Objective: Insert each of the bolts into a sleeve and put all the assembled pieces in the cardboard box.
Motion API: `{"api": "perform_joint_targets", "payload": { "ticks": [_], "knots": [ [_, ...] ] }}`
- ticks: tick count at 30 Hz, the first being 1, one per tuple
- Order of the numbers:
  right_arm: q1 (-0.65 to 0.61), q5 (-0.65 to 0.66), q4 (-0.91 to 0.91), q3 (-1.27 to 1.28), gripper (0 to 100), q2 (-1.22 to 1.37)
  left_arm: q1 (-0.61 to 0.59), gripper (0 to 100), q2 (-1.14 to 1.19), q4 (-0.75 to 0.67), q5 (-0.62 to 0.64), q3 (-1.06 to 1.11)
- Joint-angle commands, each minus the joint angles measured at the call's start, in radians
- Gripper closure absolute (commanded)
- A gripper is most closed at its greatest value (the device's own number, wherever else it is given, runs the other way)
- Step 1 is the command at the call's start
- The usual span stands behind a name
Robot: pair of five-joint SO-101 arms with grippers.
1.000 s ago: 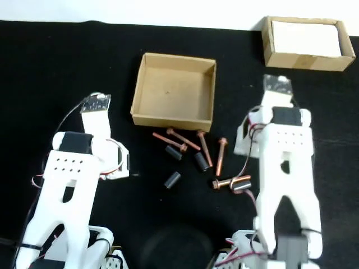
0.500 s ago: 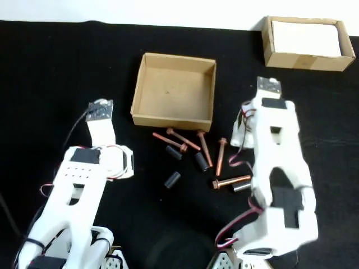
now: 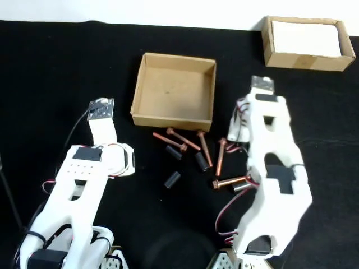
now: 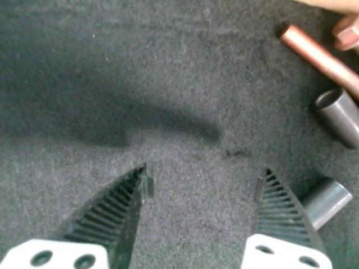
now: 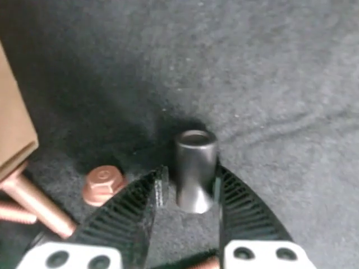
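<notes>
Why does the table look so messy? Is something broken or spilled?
Nothing looks broken. The copper-coloured metal bolts and short dark tube sleeves just lie scattered at all angles on the black cloth table, beside the open brown cardboard box. None of them is in the box yet.

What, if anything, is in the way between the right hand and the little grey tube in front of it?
Nothing visible. The upright sleeve stands between the fingers of the partly open right hand, on the bare black mat.
</notes>
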Motion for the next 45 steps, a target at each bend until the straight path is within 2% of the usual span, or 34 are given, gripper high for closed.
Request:
{"api": "perform_joint_targets", "payload": {
  "ticks": [1, 8, 17, 22, 26, 28, 36, 43, 45],
  "knots": [
    [-0.047, -0.006, -0.010, -0.048, 86.5, 0.012, 0.008, 71, 0.001, -0.012, -0.005, -0.007],
    [-0.058, -0.008, -0.015, -0.044, 86.5, 0.015, 0.012, 71, 0.002, -0.026, -0.046, -0.005],
    [-0.047, -0.002, -0.203, 0.079, 86.5, 0.016, 0.013, 71, 0.002, -0.028, -0.049, -0.004],
    [-0.047, -0.002, -0.219, 0.081, 86.7, 0.016, 0.013, 71, 0.002, -0.028, -0.049, -0.002],
    [-0.048, 0.000, -0.219, 0.070, 94.1, 0.044, 0.013, 71, 0.002, -0.028, -0.049, -0.002],
    [-0.048, -0.002, -0.196, 0.022, 99.7, 0.070, 0.013, 71, 0.002, -0.028, -0.049, -0.002],
    [-0.047, -0.008, 0.008, -0.136, 99.2, 0.119, 0.013, 71, 0.002, -0.028, -0.049, -0.001],
    [-0.028, -0.008, 0.275, -0.229, 99.2, -0.173, 0.015, 71, 0.002, -0.018, -0.046, -0.015],
    [-0.010, -0.008, 0.326, -0.225, 99.2, -0.285, 0.028, 71, 0.002, 0.060, -0.049, -0.076]
  ]
}}
